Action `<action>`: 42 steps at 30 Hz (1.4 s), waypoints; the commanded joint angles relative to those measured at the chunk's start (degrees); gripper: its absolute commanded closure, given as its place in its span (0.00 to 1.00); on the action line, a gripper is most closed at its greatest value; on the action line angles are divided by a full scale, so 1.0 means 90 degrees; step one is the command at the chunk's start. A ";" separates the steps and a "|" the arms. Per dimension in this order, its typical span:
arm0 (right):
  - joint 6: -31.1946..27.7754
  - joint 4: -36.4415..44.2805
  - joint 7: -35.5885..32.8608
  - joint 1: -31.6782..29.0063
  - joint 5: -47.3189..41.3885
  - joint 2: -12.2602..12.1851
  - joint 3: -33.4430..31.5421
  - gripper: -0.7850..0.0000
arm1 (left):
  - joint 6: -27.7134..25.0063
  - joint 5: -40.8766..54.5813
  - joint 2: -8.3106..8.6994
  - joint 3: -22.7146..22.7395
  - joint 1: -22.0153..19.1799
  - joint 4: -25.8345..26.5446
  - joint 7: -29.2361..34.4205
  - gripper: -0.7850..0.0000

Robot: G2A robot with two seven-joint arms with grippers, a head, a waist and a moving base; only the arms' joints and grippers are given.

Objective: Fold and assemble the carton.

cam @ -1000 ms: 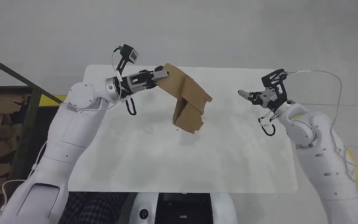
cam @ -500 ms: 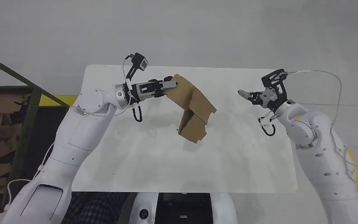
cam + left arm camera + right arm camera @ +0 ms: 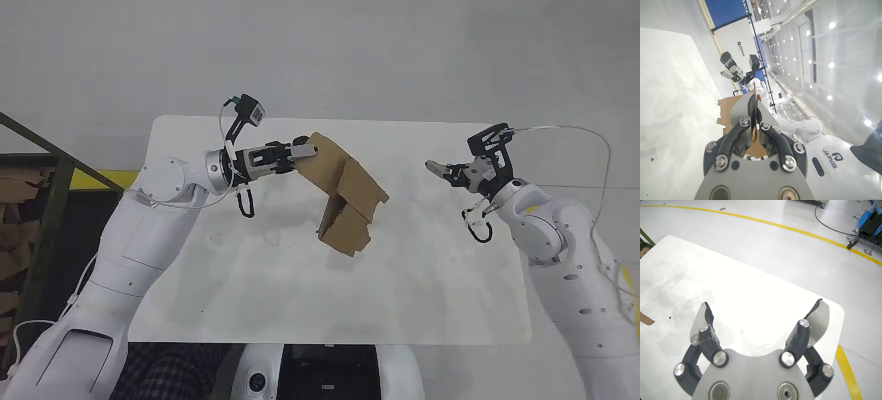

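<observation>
With the left gripper (image 3: 307, 152) pinching one edge of the carton (image 3: 350, 188), half-folded over the table's (image 3: 430, 290) far middle, the right gripper (image 3: 441, 169), spread wide near the right edge, should probably grip the opposite panel squarely.

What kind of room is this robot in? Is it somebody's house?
Not a house, more likely a big factory hall or robot lab. The ceiling is high with rows of round lights, a yellow line is painted on the grey floor, and the robot works at a plain white table.
</observation>
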State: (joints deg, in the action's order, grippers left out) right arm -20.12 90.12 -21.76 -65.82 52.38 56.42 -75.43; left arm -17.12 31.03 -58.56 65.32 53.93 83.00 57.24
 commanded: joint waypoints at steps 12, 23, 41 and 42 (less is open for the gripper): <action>0.0280 -0.0177 -0.0623 -0.0233 -0.2711 0.0119 -0.0093 0.00 | 0.0000 0.0000 0.0000 0.0000 0.0000 0.0000 0.0000 1.00; 0.0873 -0.0338 -0.1816 -0.0436 -0.6064 0.0291 0.0222 0.00 | 0.0000 0.0000 0.0000 0.0000 0.0000 0.0000 0.0000 1.00; 0.0589 -0.0387 -0.1586 -0.0602 -0.7905 0.0591 0.1003 0.00 | 0.0326 0.0157 -0.0051 0.0069 0.0170 0.0168 -0.0333 1.00; 0.0579 -0.0384 -0.1587 -0.0610 -0.8063 0.0609 0.1031 0.00 | 0.0341 0.0171 -0.0057 0.0063 0.0164 0.0150 -0.0321 1.00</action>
State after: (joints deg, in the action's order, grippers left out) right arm -14.84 86.63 -36.06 -71.25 -18.92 61.79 -66.32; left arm -14.15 32.49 -59.03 65.93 55.44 84.48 54.25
